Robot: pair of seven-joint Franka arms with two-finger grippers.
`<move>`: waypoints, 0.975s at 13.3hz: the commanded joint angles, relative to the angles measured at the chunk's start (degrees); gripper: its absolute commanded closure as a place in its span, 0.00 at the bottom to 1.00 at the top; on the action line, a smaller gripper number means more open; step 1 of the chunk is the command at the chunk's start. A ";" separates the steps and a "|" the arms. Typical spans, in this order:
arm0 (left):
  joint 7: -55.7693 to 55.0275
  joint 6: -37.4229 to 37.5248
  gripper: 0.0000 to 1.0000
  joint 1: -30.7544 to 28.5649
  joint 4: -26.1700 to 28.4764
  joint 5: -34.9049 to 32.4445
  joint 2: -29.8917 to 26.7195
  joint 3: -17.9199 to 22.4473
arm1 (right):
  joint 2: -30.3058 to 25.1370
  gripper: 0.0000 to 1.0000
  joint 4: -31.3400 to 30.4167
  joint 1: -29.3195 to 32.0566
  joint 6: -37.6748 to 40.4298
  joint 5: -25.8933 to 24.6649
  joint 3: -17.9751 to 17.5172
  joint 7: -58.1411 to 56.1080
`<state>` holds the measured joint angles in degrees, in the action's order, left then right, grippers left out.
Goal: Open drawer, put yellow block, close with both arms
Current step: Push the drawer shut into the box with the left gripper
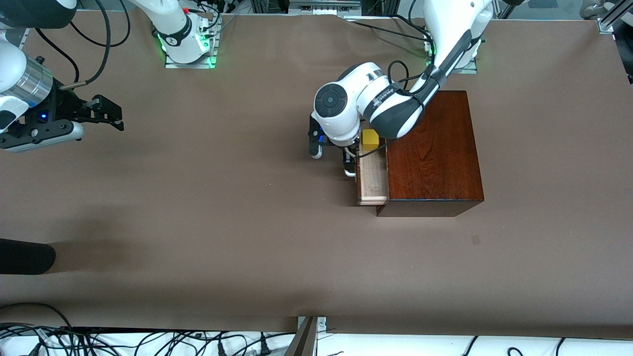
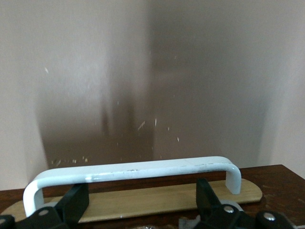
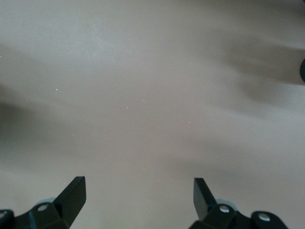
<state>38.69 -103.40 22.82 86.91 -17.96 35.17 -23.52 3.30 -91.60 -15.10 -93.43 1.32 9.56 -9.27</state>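
The drawer (image 1: 372, 180) stands partly pulled out of the dark mahogany box (image 1: 430, 153), toward the right arm's end of the table. The yellow block (image 1: 370, 138) lies in the drawer's pale tray, at the end farther from the front camera, partly under the left arm's wrist. My left gripper (image 1: 348, 160) is low in front of the drawer. In the left wrist view its fingers (image 2: 74, 205) are open and spread wide (image 2: 140, 193), close to the white handle (image 2: 133, 171) and holding nothing. My right gripper (image 1: 106, 116) waits open and empty (image 3: 138, 191) over bare table at the right arm's end.
The brown table cover (image 1: 222, 207) spreads between the two grippers. A dark object (image 1: 24, 256) juts in at the table's edge at the right arm's end, nearer the front camera. Cables (image 1: 148, 343) lie along the front edge.
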 commanded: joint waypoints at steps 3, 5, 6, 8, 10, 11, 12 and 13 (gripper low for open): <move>0.77 8.47 0.00 -0.57 -0.51 -3.05 -0.11 1.63 | 0.12 0.00 0.37 -0.11 0.88 -0.71 0.02 0.49; 1.21 9.27 0.00 -1.19 -0.51 -3.57 -0.11 2.51 | 0.21 0.00 0.37 -0.11 0.79 -0.71 0.02 0.31; 1.21 10.23 0.00 -1.46 -0.51 -3.92 -0.11 2.60 | 0.21 0.00 0.37 -0.11 0.79 -0.71 0.02 0.31; 0.95 12.25 0.00 -1.55 -0.51 -3.93 -0.11 3.04 | 0.21 0.00 0.37 -0.11 0.62 -0.62 0.02 0.31; 0.86 12.79 0.00 -1.63 -0.51 -3.93 -0.11 3.04 | 0.30 0.00 0.37 -0.11 0.27 -0.62 0.02 0.31; 0.86 12.79 0.00 -1.72 -0.51 -3.93 -0.11 3.13 | 0.30 0.00 0.45 -0.11 0.18 -0.62 0.02 0.31; 0.86 12.88 0.00 -1.63 -0.51 -3.93 -0.11 3.30 | 0.30 0.00 0.45 -0.19 0.00 -0.70 0.02 0.31; 0.86 13.05 0.00 -1.72 -0.51 -3.93 -0.19 3.31 | 0.30 0.00 0.45 -0.19 0.00 -0.71 0.02 0.31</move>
<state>38.98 -94.92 22.08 86.16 -19.45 35.17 -21.66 3.51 -91.60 -15.10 -93.44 1.32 9.58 -9.27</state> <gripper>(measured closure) 0.000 0.000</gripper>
